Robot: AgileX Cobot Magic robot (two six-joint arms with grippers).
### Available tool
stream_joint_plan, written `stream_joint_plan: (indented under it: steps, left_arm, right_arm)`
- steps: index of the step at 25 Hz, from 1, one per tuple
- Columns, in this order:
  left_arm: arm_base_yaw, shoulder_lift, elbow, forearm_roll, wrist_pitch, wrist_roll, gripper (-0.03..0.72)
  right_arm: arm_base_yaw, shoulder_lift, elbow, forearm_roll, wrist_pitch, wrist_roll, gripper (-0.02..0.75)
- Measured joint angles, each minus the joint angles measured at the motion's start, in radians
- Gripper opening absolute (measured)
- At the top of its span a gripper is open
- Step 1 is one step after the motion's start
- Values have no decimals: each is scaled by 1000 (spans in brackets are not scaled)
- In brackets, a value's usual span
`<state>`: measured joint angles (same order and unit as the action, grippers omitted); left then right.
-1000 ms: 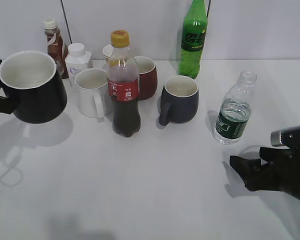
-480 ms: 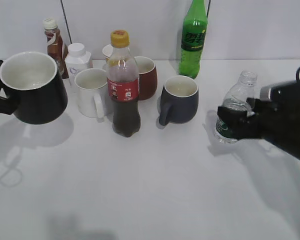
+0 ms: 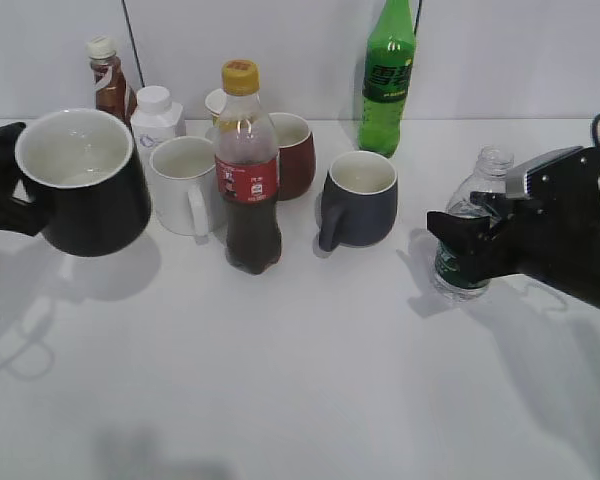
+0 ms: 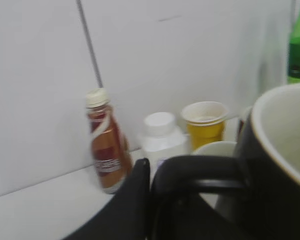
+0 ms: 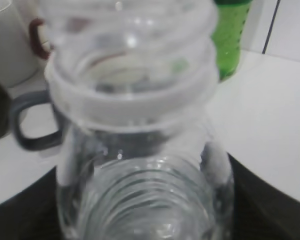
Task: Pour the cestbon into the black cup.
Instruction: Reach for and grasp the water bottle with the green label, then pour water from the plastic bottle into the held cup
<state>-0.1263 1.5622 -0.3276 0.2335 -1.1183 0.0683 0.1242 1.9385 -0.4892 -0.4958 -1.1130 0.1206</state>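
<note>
The black cup (image 3: 85, 190), white inside, hangs above the table at the far left. My left gripper (image 3: 15, 205) is shut on its loop handle (image 4: 200, 172). In the left wrist view one black finger (image 4: 137, 185) lies against the handle and the cup's rim (image 4: 270, 125) fills the right side. The cestbon (image 3: 493, 165), clear and capless with a dark green label, stands upright on the table at the right. My right gripper (image 3: 460, 235) grips it above the label. In the right wrist view the cestbon (image 5: 140, 150) fills the frame, with dark jaws against both sides.
A cola bottle (image 3: 248, 180) stands mid-table with a white mug (image 3: 185, 185), a red mug (image 3: 292, 155) and a grey-blue mug (image 3: 358, 200) around it. A green soda bottle (image 3: 387, 80), a brown bottle (image 3: 107, 85) and a white jar (image 3: 155, 120) line the back wall.
My right gripper has moved from the front right up to the cestbon and now sits around it. The black cup has shifted a little right and lower in my left gripper.
</note>
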Motion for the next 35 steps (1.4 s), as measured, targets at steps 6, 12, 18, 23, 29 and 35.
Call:
stream_joint_plan:
  steps: [6, 12, 18, 23, 29, 35]
  left_arm:
    - [-203, -119, -7, -40, 296, -1, 44]
    - [-420, -146, -16, -108, 455, -1, 44]
    - [-544, -121, -122, -167, 639, -1, 44]
    - [-574, -116, -192, -170, 722, -3, 44]
    - [-574, -116, -226, -171, 802, -5, 44]
    - [-579, -116, -227, -169, 793, -48, 44]
  right_arm:
    - [102, -255, 23, 50, 246, -55, 498]
    - [352, -453, 16, 316, 518, -383, 498]
    - [526, -475, -67, 560, 709, -750, 498]
    - [568, -475, -123, 616, 772, -984, 498]
    - [568, -475, -156, 624, 811, -1160, 498]
    - [568, -475, -156, 625, 815, -1300, 498]
